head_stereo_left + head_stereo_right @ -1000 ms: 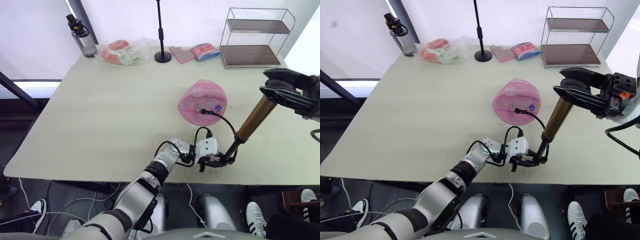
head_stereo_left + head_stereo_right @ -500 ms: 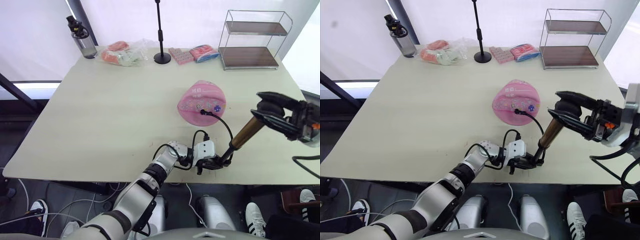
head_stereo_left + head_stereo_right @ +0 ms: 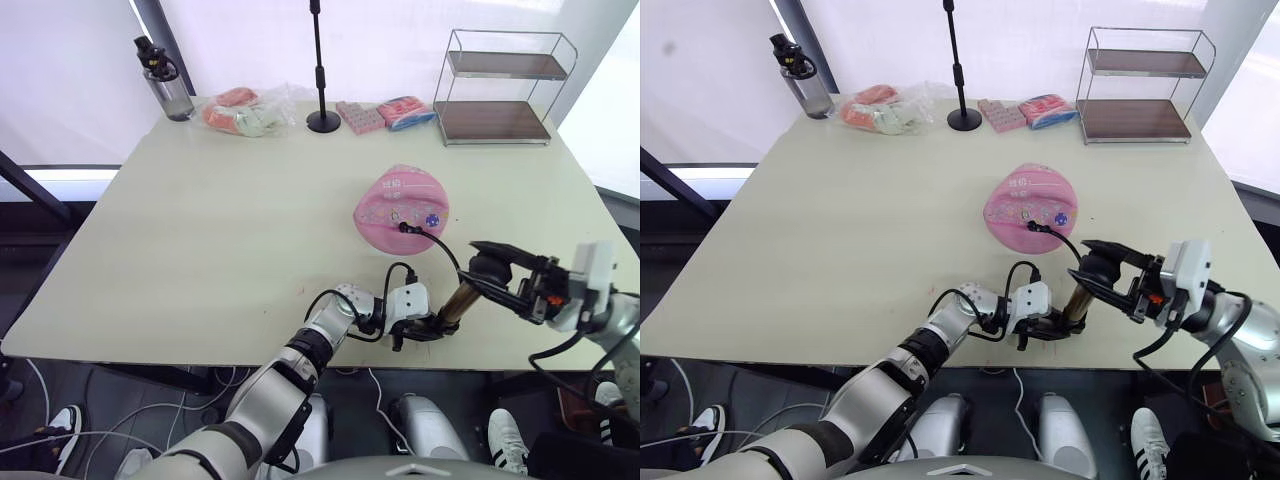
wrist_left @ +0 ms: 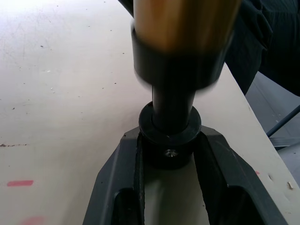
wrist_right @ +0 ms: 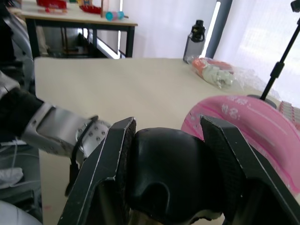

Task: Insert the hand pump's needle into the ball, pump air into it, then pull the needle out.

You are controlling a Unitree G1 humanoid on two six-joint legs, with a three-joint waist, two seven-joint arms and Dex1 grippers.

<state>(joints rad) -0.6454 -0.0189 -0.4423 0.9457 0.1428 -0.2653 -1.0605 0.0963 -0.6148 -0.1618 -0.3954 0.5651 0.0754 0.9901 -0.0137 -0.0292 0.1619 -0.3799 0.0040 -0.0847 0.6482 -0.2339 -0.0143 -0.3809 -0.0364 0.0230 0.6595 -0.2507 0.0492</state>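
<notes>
The left gripper (image 3: 432, 326) clamps the hand pump (image 3: 462, 303) at its base, just in front of the ball (image 3: 403, 206). The right gripper (image 3: 497, 272) grips the handle; the barrel leans up toward it.

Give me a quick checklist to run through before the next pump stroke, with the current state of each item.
1. Left gripper clamps the hand pump's base: ok, fingers on both sides of the black bottom cap.
2. Right gripper holds the pump handle: ok, fingers on either side of it.
3. Hose runs from pump to the ball: ok, its end meets the ball's top.
4. Needle fully seated: cannot tell, too small.
5. Ball resting on the table, free of the grippers: ok.
6. Pump base planted on the table: ok, near the front edge.
</notes>
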